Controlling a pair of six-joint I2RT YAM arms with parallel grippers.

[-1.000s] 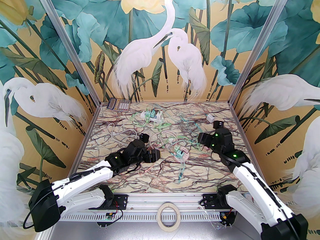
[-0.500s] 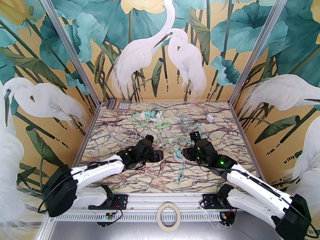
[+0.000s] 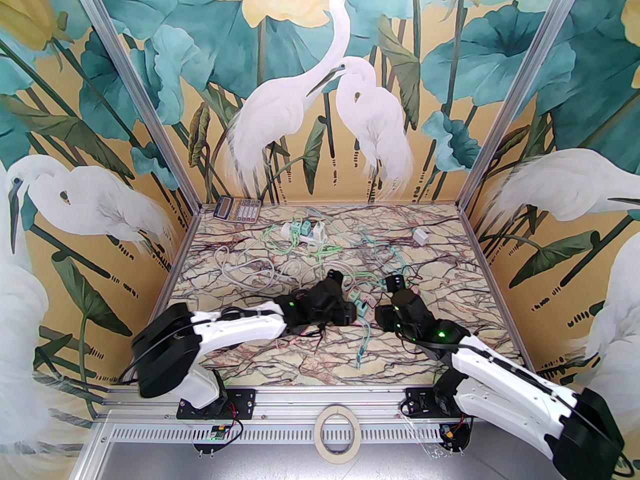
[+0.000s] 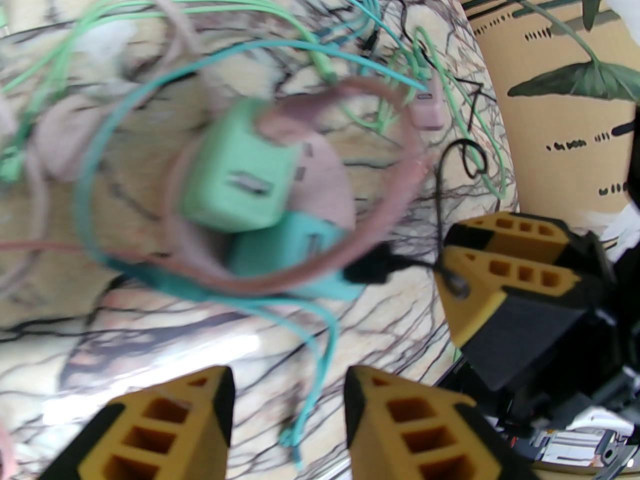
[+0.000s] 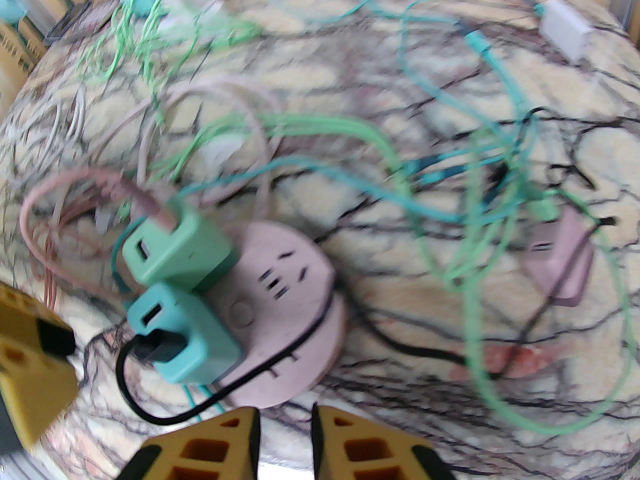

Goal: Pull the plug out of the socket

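Marble-pattern table (image 3: 280, 363), leads strewn all over it. left arm (image 3: 240, 325) and right arm (image 3: 500, 373) both reach in low to mid-table, wrists facing each other.

left gripper (image 4: 287, 393): jaws partly apart with a clear gap. Nothing is gripped; a loose teal lead (image 4: 325, 353) lies on the table under the gap. It sits just short of the plugs, not touching them.

right gripper (image 5: 284, 428): jaws nearly together with a slim gap and nothing in it. Its tips are just beside the socket's near edge; can't tell if they touch.

Around the edges:
- tape roll (image 3: 336, 433) on the frame in front of the table
- calculator (image 3: 238, 209) in the far-left corner
- white strip (image 3: 302, 232) with adapters at far middle

The socket (image 3: 370, 298) is a round pink puck lying flat between the two grippers, a bit nearer than table centre. Two adapters are plugged into its top face side by side, touching each other: green plug (image 5: 175, 250) and teal plug (image 5: 185, 333). Both look seated.

white adapter (image 3: 421, 236) lies far right. A small pink adapter (image 5: 560, 263) lies right of the socket among green leads (image 5: 472, 318).

pink cable (image 5: 90, 175) runs into the green plug. black cable (image 5: 165, 420) runs into the teal plug and loops round the socket's rim. Left wrist view is motion-blurred.
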